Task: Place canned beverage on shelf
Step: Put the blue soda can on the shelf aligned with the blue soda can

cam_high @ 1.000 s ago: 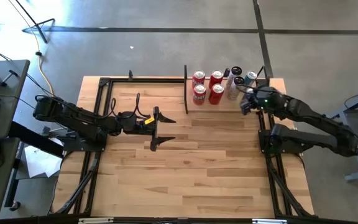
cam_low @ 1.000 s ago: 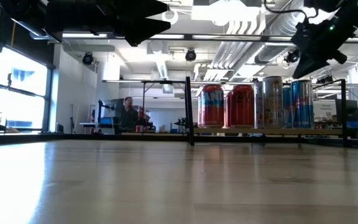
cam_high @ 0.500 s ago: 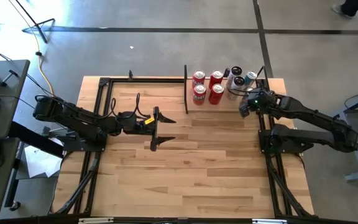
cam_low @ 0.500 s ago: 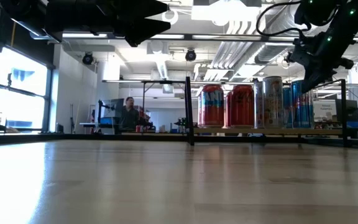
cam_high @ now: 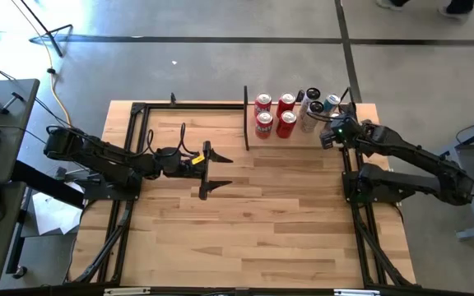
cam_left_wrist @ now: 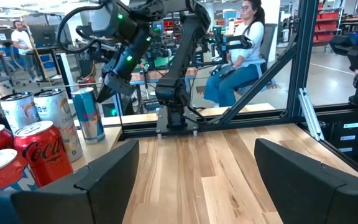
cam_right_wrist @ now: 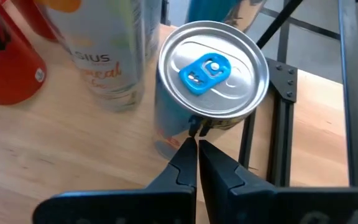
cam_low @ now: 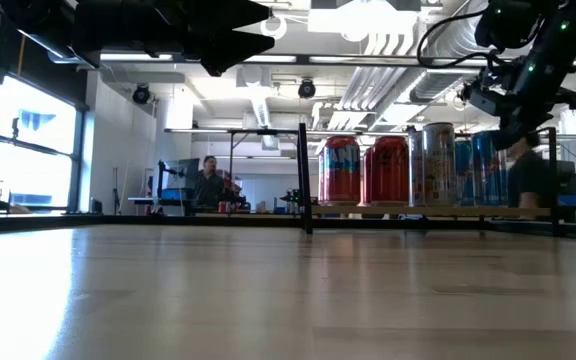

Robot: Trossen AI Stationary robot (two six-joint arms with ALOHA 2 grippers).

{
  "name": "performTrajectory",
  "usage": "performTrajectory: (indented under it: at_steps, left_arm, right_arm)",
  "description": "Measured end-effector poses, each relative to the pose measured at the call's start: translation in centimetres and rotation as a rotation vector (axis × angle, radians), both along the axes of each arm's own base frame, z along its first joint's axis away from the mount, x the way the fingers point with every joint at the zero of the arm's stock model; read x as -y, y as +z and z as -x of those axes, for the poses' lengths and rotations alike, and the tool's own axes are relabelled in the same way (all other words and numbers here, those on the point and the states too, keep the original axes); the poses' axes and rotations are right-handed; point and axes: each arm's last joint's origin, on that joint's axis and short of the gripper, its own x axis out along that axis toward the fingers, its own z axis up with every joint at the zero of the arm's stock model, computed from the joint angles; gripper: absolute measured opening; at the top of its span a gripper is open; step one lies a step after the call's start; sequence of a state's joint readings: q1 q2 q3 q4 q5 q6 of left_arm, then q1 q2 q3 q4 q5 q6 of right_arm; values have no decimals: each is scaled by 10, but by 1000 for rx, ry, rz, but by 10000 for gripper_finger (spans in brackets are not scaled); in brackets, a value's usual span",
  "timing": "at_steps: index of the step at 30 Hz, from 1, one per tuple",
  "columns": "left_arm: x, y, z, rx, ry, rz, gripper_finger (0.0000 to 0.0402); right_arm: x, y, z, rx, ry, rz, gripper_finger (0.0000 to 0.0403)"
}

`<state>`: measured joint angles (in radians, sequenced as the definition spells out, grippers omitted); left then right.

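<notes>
The shelf (cam_high: 296,141) is a pale board with black posts at the table's far right. On it stand several cans upright on their bases: red ones (cam_high: 263,123), two white ones (cam_high: 307,117) and two blue ones, the near one with a blue tab (cam_right_wrist: 213,71), which also shows in the low view (cam_low: 488,165). My right gripper (cam_right_wrist: 197,142) is shut, just above and beside the near blue can's top, at the shelf's near right corner (cam_high: 329,137). My left gripper (cam_high: 212,171) is open and empty above the middle of the table. My right gripper's shut fingertips (cam_right_wrist: 190,149) come slanting down from the table's near right side and end at the near blue can's top rim (cam_right_wrist: 197,123). I cannot tell whether they touch it. The can stands upright on the shelf board.
A black post (cam_high: 246,115) marks the shelf's left edge, and black frame rails (cam_high: 354,177) run along the table's right side. The plank tabletop (cam_high: 262,214) stretches between the arms. People show in the room beyond the table (cam_left_wrist: 244,43).
My right gripper has dipped a little toward the tops of the cans and shifted slightly toward the table's right edge. The cans have stayed in place.
</notes>
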<state>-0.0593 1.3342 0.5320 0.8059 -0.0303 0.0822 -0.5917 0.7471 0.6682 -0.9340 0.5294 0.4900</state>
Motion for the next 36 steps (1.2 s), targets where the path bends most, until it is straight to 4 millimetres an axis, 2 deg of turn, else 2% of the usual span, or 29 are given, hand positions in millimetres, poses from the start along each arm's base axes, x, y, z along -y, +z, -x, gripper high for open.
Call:
performTrajectory:
  at_steps: [16,26,36]
  left_arm:
    - [0,0,0,0,0,0,310]
    - [0,0,0,-1,0,0,310]
    - [-2,-1,0,-8,-19,-4,310]
  right_arm:
    - [4,2,-2,-7,-47,68,0]
    - [15,-4,-9,-101,-9,59,0]
    - [9,23,-13,-87,103,106,0]
